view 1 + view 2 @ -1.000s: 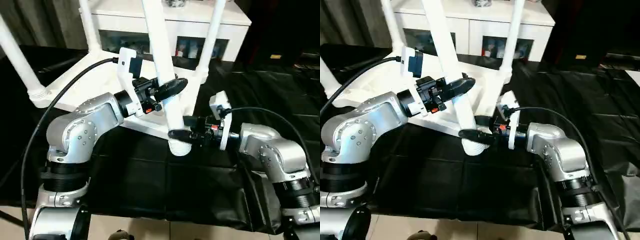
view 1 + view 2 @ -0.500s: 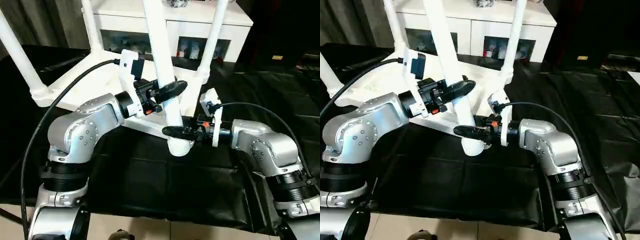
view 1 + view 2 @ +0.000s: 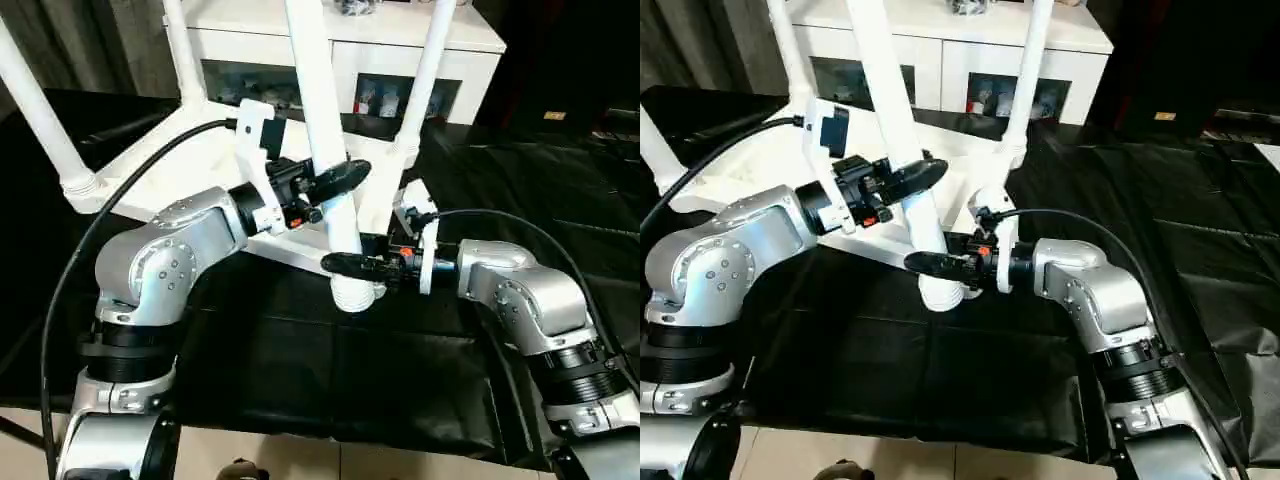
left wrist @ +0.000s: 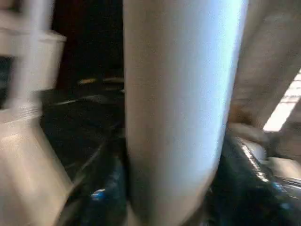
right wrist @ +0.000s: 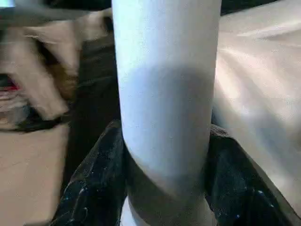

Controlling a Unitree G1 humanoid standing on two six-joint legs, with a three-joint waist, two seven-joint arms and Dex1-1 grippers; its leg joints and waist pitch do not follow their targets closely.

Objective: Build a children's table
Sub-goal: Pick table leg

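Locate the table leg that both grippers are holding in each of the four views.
Left eye view: table leg, upright, centre.
Right eye view: left of centre.
Left wrist view: wide white column, centre.
Right wrist view: white column, centre.
Shared landmark: right gripper clamping its lower end.

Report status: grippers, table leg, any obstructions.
Left gripper clamped on the near leg, right gripper clamped lower, near its base. Tabletop upside down, three other legs seated. Nothing in the way.
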